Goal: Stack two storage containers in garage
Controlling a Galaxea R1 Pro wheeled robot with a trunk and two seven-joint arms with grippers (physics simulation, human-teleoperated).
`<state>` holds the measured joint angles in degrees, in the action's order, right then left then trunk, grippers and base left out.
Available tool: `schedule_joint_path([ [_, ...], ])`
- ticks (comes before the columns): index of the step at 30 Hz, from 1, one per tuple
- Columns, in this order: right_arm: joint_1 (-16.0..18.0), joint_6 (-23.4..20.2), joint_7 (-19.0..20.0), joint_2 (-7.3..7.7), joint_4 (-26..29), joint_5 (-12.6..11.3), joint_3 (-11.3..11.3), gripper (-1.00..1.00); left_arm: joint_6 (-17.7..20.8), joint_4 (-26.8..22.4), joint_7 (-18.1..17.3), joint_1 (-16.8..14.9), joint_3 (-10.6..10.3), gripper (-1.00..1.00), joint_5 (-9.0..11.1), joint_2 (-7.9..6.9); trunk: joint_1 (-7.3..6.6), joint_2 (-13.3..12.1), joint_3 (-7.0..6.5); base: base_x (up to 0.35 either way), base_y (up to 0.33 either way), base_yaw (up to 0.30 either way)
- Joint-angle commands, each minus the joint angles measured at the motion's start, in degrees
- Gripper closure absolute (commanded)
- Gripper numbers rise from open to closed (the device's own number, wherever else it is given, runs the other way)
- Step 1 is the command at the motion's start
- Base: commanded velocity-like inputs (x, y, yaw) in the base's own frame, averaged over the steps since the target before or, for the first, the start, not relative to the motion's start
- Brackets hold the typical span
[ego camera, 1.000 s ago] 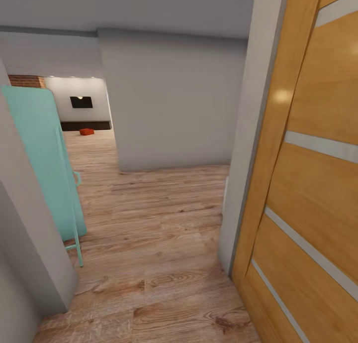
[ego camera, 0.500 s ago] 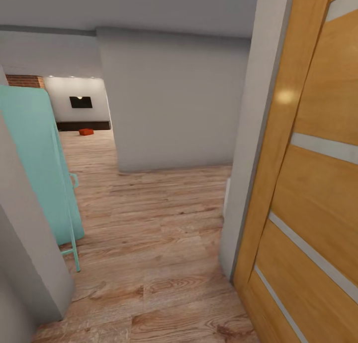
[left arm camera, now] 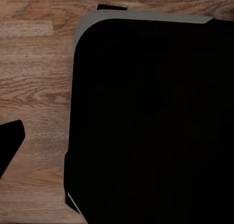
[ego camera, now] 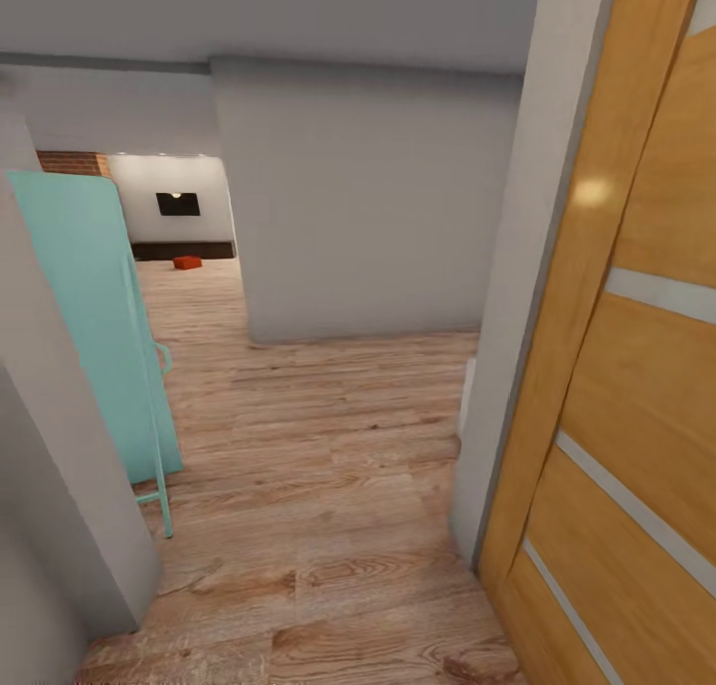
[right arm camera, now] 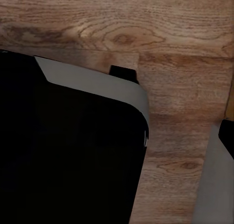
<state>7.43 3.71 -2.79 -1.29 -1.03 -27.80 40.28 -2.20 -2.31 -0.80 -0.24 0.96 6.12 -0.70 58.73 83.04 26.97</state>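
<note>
Head view: hallway, one orange-red storage container far left on the living room wood floor, teal standing panel near left. Wrist views: dark robot body above planks; claw states cannot be told.

No text, label, brand, number or sign is showing legibly in any of the views.
</note>
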Motion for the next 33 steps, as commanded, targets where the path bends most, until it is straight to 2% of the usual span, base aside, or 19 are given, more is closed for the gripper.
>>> schedule_joint_path([
  [1,0.0,0.3,-0.1,-0.05,-0.1,-0.5,0.5,-1.00,-0.1,0.0,-0.1,0.0,0.1,-1.00,0.6,0.00,0.00,0.0,0.05,0.000,0.000,0.135],
  [14,0.0,0.3,0.0,-0.01,-0.1,-0.6,0.5,-1.00,-0.1,0.0,0.0,0.0,0.1,-1.00,0.5,0.00,0.00,0.0,0.05,0.007,0.000,0.025],
  [33,0.0,0.3,0.2,0.09,-0.1,-0.6,0.5,-1.00,-0.1,0.0,-0.1,0.0,-0.1,-1.00,0.6,0.00,0.00,0.0,0.05,0.300,0.000,0.000],
])
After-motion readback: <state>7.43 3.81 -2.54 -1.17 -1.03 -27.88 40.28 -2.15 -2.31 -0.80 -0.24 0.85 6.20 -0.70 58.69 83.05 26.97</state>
